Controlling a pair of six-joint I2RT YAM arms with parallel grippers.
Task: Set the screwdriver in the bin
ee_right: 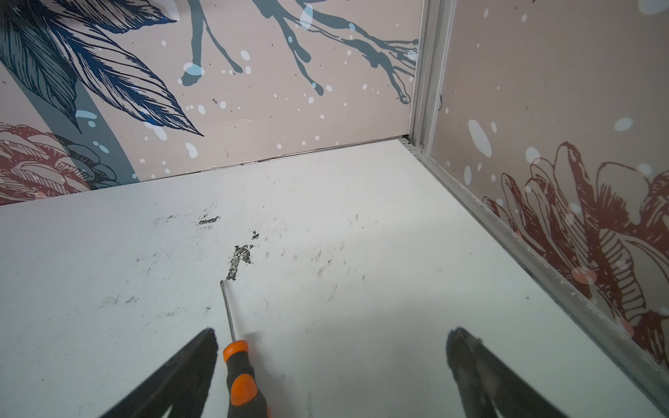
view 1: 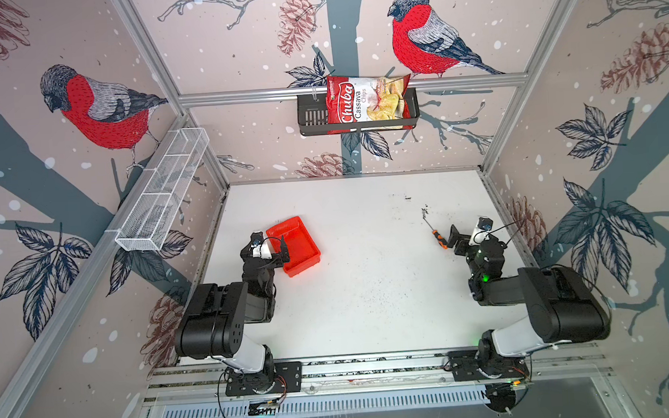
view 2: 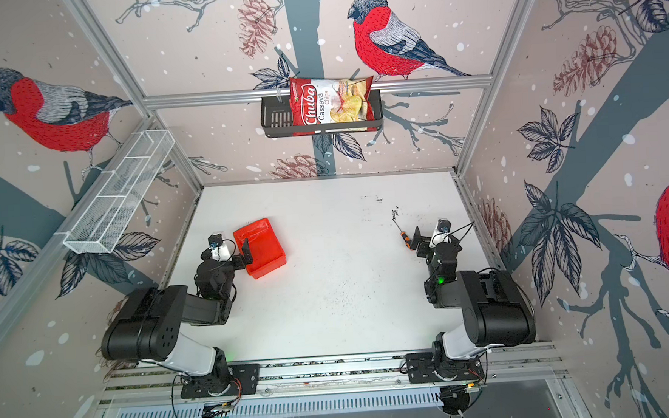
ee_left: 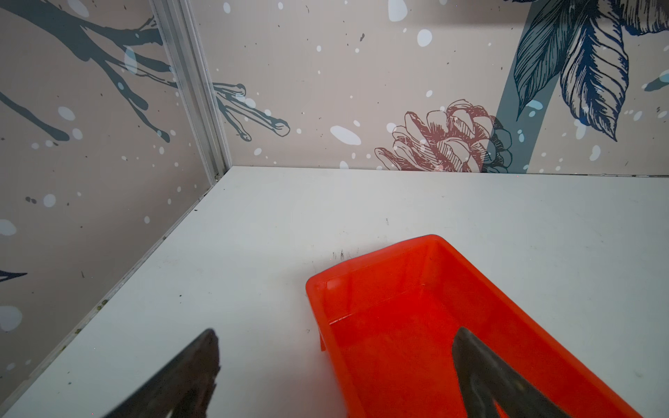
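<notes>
The screwdriver (view 1: 438, 239) (view 2: 404, 239), with an orange-and-black handle and a thin silver shaft, lies flat on the white table at the right. In the right wrist view its handle (ee_right: 240, 376) rests between my right gripper's (ee_right: 333, 331) (view 1: 468, 232) open fingers, close beside one fingertip, with the shaft pointing away. The red bin (view 1: 301, 243) (view 2: 266, 245) (ee_left: 416, 318) sits empty on the table at the left. My left gripper (ee_left: 336, 333) (view 1: 270, 243) hangs open astride the bin's near side wall, one finger over its inside and the other over the table.
A black slotted basket (view 1: 312, 116) holding a chips bag (view 1: 366, 102) hangs on the back wall. A white wire-mesh basket (view 1: 163, 191) is fixed to the left wall. Dark scuff marks (ee_right: 240, 258) lie past the screwdriver's tip. The right wall stands close beside my right arm.
</notes>
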